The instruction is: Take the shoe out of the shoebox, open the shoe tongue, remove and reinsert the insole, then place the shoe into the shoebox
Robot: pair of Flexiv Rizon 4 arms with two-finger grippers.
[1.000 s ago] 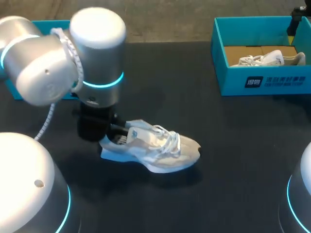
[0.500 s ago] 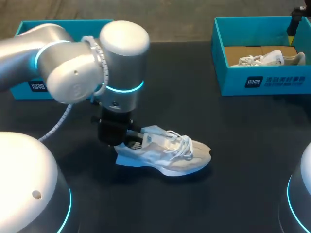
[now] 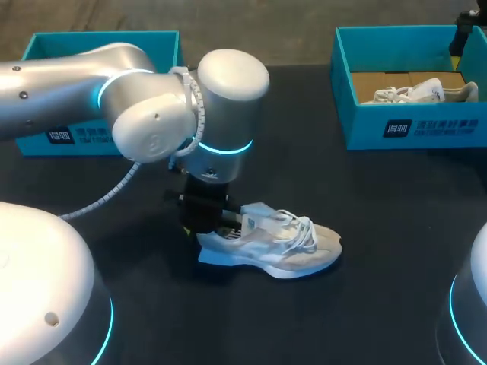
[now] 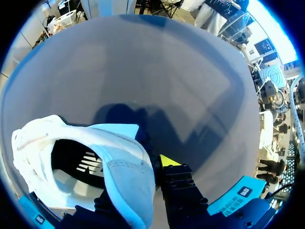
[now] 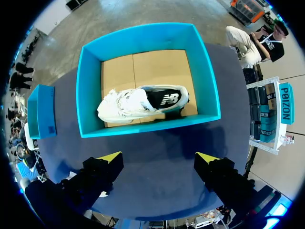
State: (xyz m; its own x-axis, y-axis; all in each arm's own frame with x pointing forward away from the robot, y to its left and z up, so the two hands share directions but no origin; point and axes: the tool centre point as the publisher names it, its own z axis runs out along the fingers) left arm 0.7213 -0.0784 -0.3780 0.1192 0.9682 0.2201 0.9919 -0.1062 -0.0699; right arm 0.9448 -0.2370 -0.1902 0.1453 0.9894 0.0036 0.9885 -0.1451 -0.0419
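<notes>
Left pincer [image 3: 215,226] clamps shoe [image 3: 285,245] heel on bench [image 3: 396,228].
Right pincer [image 5: 158,160] gapes wide, holding nothing, above the box [image 5: 147,128] with a second shoe [image 5: 138,102].

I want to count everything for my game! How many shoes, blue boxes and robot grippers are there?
Shoes: 2 (shoe on the table, shoe in the box)
Blue boxes: 2 (left box, right box)
Grippers: 2 (left gripper, right gripper)
Total: 6

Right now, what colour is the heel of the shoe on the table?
Light blue shoe heel; best in left wrist view.
</notes>
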